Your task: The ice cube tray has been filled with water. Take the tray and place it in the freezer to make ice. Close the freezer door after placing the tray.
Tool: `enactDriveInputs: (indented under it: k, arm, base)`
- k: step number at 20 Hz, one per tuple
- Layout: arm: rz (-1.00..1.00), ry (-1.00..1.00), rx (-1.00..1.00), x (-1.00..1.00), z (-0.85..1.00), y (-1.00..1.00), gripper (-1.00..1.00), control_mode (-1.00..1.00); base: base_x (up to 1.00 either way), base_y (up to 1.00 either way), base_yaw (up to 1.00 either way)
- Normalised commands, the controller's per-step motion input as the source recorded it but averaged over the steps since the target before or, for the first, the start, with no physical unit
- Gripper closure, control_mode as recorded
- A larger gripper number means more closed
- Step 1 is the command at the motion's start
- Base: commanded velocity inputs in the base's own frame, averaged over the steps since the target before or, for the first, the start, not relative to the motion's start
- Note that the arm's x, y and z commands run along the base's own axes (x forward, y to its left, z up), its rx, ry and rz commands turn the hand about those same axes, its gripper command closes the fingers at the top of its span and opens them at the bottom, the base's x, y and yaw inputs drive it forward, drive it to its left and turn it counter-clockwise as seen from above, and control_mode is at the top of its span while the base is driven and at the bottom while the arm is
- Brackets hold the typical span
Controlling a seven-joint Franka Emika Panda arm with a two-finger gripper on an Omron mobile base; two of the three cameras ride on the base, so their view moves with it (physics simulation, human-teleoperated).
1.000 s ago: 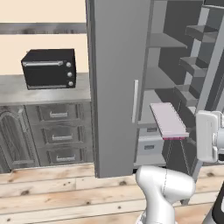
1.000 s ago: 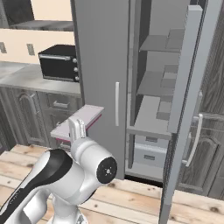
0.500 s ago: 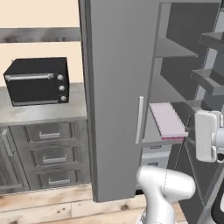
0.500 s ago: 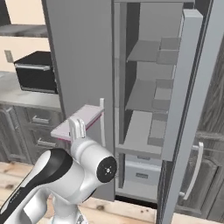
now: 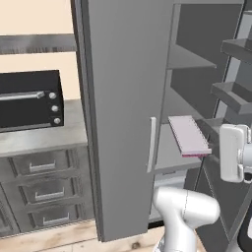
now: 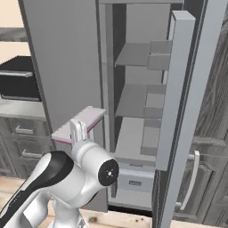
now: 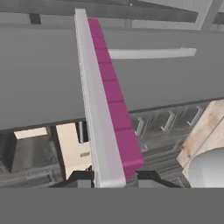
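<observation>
The ice cube tray (image 5: 187, 134) is pale pink with a darker pink rim and is held level in front of the freezer (image 5: 182, 88), about the height of its middle shelf. My gripper (image 5: 203, 153) is shut on the tray's near end. From the right base view the tray (image 6: 83, 121) hangs before the shut left door, and the gripper (image 6: 79, 132) pinches it from behind. The freezer door (image 6: 179, 84) on the right stands open with its inner racks showing. In the hand view the tray (image 7: 106, 100) runs edge-on away from the gripper (image 7: 114, 178).
A black toaster oven (image 5: 29, 101) sits on the grey counter (image 5: 44, 138) left of the freezer, over grey drawers (image 5: 44, 192). The shut left door carries a pale bar handle (image 5: 151, 145). Inner shelves (image 6: 133, 100) are bare. Dark carved cabinets (image 6: 213, 156) stand at far right.
The whole picture has grown and shifted: the base has driven closer to the freezer. The tray stays held in the gripper, now nearer the open compartment.
</observation>
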Motion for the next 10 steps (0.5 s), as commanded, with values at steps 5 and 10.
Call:
enactDriveInputs:
  k: [5, 10]
  arm:
    - [0.0, 0.0, 0.0, 0.0, 0.0, 0.0, 1.0, 1.0]
    - [0.0, 0.0, 0.0, 0.0, 0.0, 0.0, 1.0, 1.0]
  base:
    - [0.5, -0.24, -0.24]
    - [0.38, -0.34, -0.25]
